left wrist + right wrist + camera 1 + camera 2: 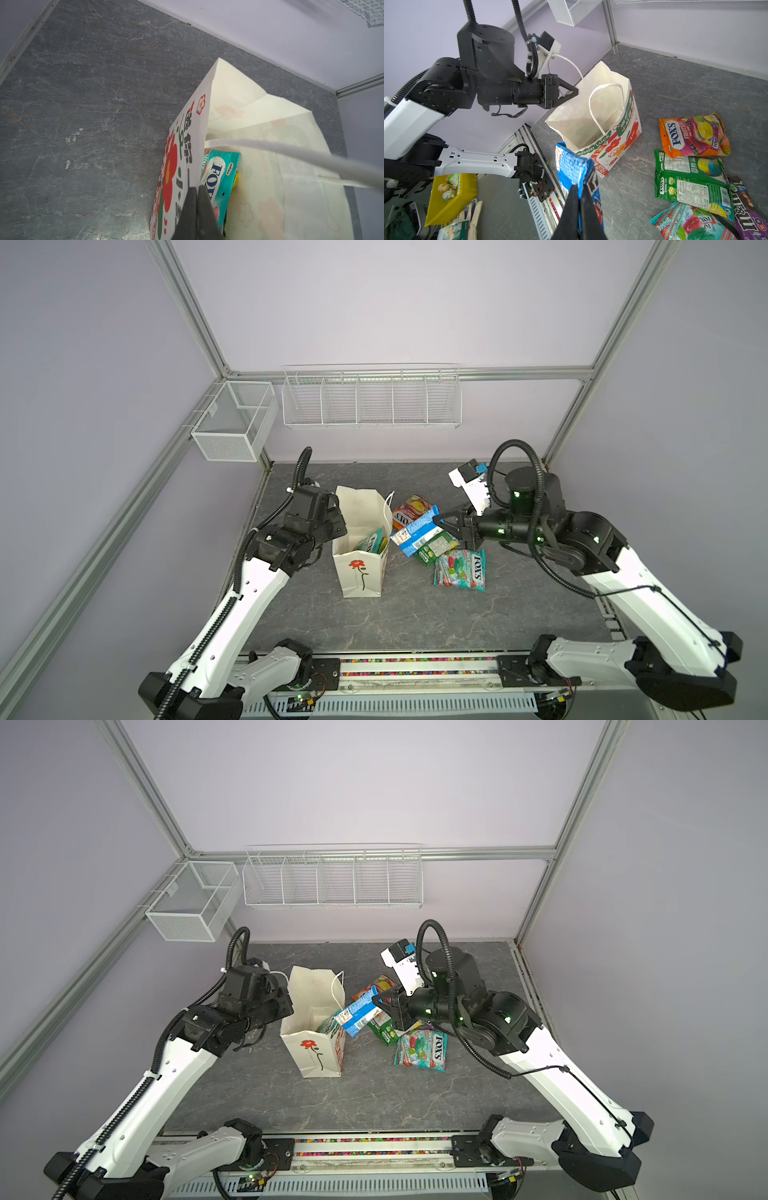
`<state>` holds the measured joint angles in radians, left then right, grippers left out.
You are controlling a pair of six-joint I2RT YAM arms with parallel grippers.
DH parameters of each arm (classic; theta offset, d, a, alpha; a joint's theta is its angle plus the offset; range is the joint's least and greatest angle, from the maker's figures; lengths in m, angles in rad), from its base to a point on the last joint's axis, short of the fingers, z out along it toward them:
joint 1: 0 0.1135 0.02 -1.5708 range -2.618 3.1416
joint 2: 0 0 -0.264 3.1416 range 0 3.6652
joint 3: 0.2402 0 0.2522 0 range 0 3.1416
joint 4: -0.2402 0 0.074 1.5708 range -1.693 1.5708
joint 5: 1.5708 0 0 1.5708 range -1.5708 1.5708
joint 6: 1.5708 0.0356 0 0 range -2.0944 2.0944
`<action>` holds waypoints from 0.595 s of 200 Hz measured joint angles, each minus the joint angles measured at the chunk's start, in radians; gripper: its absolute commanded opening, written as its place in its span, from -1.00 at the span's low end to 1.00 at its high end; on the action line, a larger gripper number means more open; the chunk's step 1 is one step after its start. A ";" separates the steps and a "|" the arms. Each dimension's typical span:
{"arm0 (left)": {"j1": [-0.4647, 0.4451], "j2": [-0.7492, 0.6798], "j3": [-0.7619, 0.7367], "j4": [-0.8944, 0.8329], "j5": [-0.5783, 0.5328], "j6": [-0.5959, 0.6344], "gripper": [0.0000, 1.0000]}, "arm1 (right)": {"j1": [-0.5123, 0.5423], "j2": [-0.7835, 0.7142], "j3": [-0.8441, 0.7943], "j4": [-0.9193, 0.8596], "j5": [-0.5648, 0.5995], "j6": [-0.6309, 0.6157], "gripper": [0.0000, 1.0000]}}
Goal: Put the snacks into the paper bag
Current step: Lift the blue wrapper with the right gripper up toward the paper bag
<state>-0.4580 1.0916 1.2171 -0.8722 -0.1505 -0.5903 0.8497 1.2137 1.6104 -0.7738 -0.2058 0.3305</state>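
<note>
The white paper bag (359, 572) with a red flower stands upright and open at table centre. My left gripper (197, 188) is shut on the bag's side wall (187, 145) at the rim. A teal FOX'S packet (220, 172) stands inside. My right gripper (579, 188) is shut on the blue bar wrapper (415, 533), which hangs in the air just right of the bag's rim. On the table to the right of the bag lie an orange FOX'S packet (693, 135), a green packet (689, 178), a teal FOX'S packet (461, 570) and a small purple packet (749, 209).
A white wire basket (370, 400) hangs on the back wall and a white mesh box (232, 423) on the left wall, above the table. The arms' base rail (415, 668) runs along the front edge. A yellow bin (452, 193) sits off the table beyond the rail.
</note>
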 measured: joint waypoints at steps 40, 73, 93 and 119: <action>0.000 -0.015 -0.008 0.011 0.037 -0.012 -1.00 | 0.012 0.035 0.050 -0.008 0.030 0.017 -0.86; 0.000 -0.015 -0.006 0.014 0.050 -0.019 -1.00 | 0.024 0.045 0.083 -0.011 0.051 0.029 -0.86; 0.000 -0.006 0.014 0.008 0.055 -0.019 -1.00 | 0.029 0.047 0.089 -0.011 0.061 0.033 -0.86; 0.000 0.003 0.035 0.008 0.074 -0.024 -1.00 | 0.032 0.047 0.089 -0.013 0.083 0.038 -0.86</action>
<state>-0.4583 1.0950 1.2518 -0.8646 -0.0765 -0.6144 0.8818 1.2606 1.6989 -0.7868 -0.1230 0.3683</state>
